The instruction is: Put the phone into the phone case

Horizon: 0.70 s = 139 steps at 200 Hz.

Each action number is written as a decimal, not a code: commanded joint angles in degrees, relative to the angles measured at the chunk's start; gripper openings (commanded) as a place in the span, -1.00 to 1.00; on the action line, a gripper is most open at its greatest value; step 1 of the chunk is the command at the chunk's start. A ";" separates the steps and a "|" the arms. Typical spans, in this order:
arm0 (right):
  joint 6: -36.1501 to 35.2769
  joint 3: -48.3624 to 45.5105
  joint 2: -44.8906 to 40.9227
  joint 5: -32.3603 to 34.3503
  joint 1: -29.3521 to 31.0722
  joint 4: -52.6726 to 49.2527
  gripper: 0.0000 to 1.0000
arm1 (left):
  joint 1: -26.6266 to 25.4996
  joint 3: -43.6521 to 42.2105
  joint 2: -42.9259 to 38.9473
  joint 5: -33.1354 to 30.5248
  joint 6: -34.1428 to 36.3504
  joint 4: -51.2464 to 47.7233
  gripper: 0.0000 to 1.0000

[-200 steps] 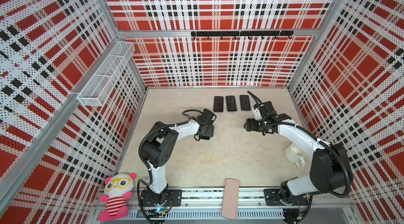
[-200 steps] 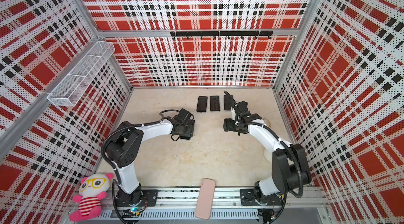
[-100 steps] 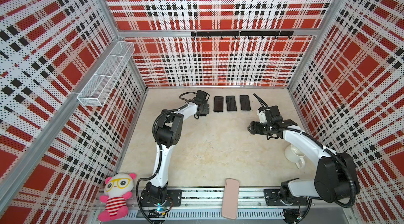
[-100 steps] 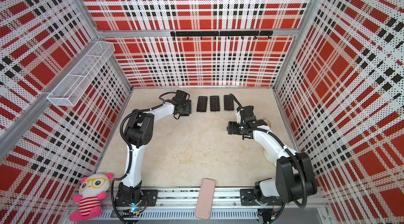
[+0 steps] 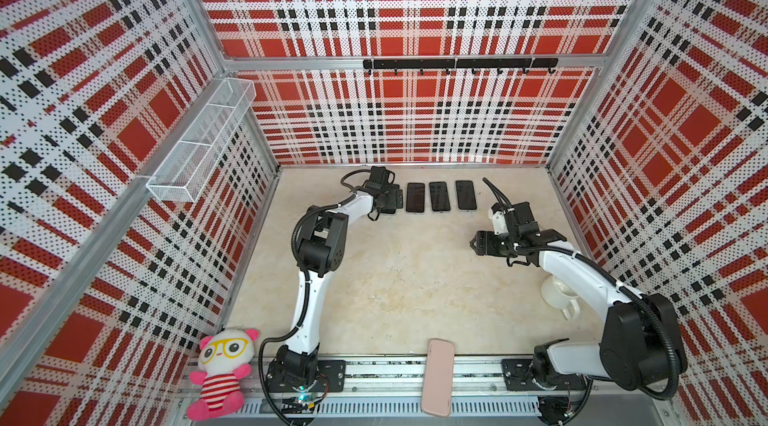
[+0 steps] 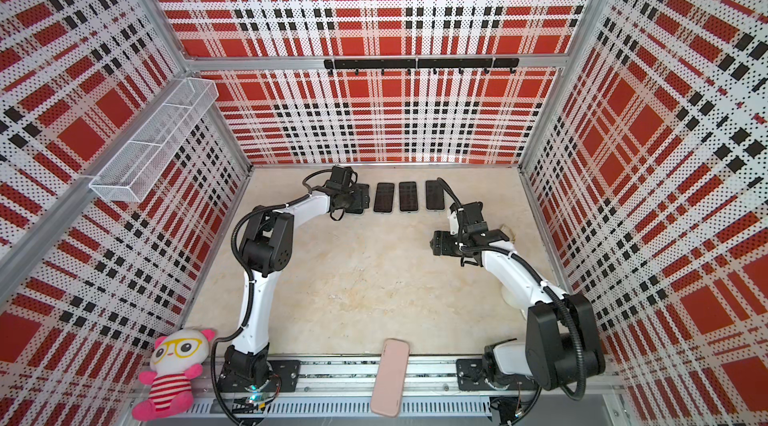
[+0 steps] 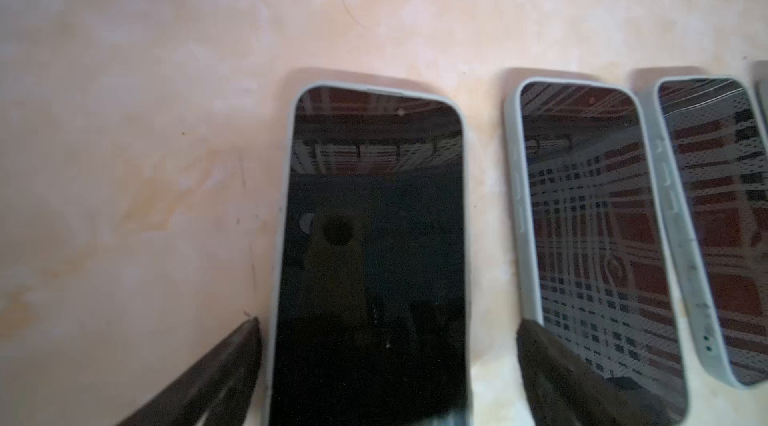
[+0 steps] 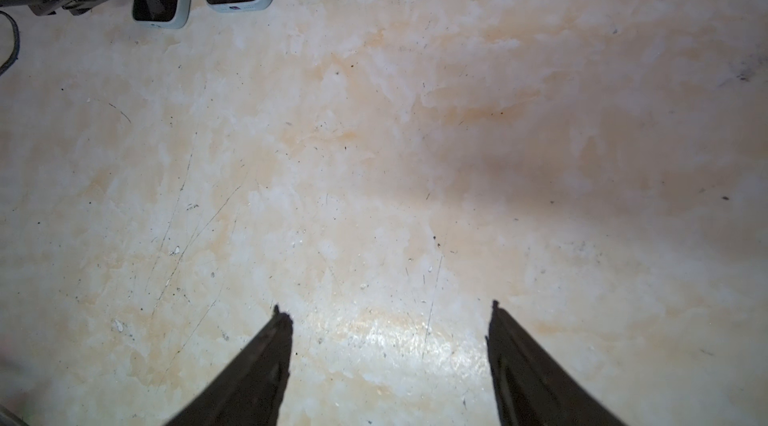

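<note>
A black phone (image 7: 374, 237) in a pale phone case (image 7: 282, 203) lies flat at the left end of a row at the back of the table. My left gripper (image 7: 388, 321) is open around it, one finger on each long side, the fingers (image 7: 232, 361) not pressing it. In both top views the left gripper (image 5: 388, 201) (image 6: 355, 199) covers most of this phone. My right gripper (image 5: 478, 242) (image 8: 388, 307) hangs open over bare table on the right, with nothing between its fingers.
Three more cased phones (image 5: 415, 197) (image 5: 439, 196) (image 5: 465, 194) lie in the same row. A pink phone-shaped slab (image 5: 437, 376) rests on the front rail. A white mug (image 5: 559, 293) stands under the right arm. A plush toy (image 5: 222, 365) sits front left.
The left gripper carried the dark phone from mid-table to the left end of the back row, then opened. The right gripper drew back to the right.
</note>
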 commanded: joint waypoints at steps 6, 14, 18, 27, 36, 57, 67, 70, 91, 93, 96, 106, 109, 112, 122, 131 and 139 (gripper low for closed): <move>-1.49 1.90 -0.02 1.91 -0.35 0.62 0.55 | -0.18 -1.19 -0.87 2.63 -0.61 -2.01 0.96; -2.18 2.16 -0.04 3.07 -0.43 1.37 0.56 | -0.29 -2.23 -2.83 1.35 -0.13 -1.60 0.96; -2.52 2.28 -0.13 3.77 -0.51 1.97 0.57 | -0.29 -3.22 -4.05 0.59 0.03 -1.14 0.96; -3.44 2.21 -0.66 5.86 -0.79 3.66 0.59 | -0.05 -6.80 -8.01 -1.29 0.06 1.39 0.96; -4.17 1.84 -1.38 9.50 -0.92 5.44 0.60 | 0.42 -13.17 -13.47 -2.45 -0.08 6.29 0.96; -5.91 -1.37 -4.03 17.86 -1.06 10.94 0.69 | 2.14 -29.86 -27.93 -6.79 -0.73 17.86 0.96; -6.98 -3.87 -5.25 20.79 -1.31 14.53 0.76 | 2.79 -36.88 -34.24 -11.00 -0.65 21.72 0.96; -7.09 -4.63 -5.78 21.72 -1.36 15.85 0.78 | 2.93 -38.83 -35.89 -11.73 -0.66 22.64 0.96; -8.07 -10.80 -8.14 28.79 -1.89 26.73 1.00 | 3.98 -48.21 -44.97 -20.74 0.45 26.89 0.96; -8.43 -11.56 -8.37 29.17 -1.92 27.90 1.00 | 4.07 -48.80 -45.59 -22.04 0.62 27.12 0.96; -9.03 -12.56 -8.67 29.75 -1.92 29.55 1.00 | 4.21 -49.96 -46.70 -23.10 0.80 27.64 0.96; -10.21 -15.45 -9.48 32.48 -2.10 34.76 1.00 | 4.38 -53.66 -50.02 -27.40 1.53 29.54 0.96; -10.63 -16.24 -9.63 33.19 -2.15 36.18 1.00 | 4.46 -54.78 -50.86 -28.49 1.74 30.00 0.96; -11.15 -16.89 -9.84 33.69 -2.19 37.51 1.00 | 4.55 -55.90 -51.73 -29.79 1.95 30.63 0.96; -12.28 -18.96 -9.85 35.89 -2.29 41.15 1.00 | 4.87 -59.08 -54.18 -34.11 2.35 32.42 0.96; -12.27 -20.41 -9.31 38.26 -2.37 43.25 1.00 | 4.90 -61.61 -55.92 -37.63 2.34 33.96 0.96; -12.79 -21.23 -8.45 39.26 -2.50 44.89 1.00 | 5.22 -63.51 -57.12 -39.28 2.65 35.18 0.96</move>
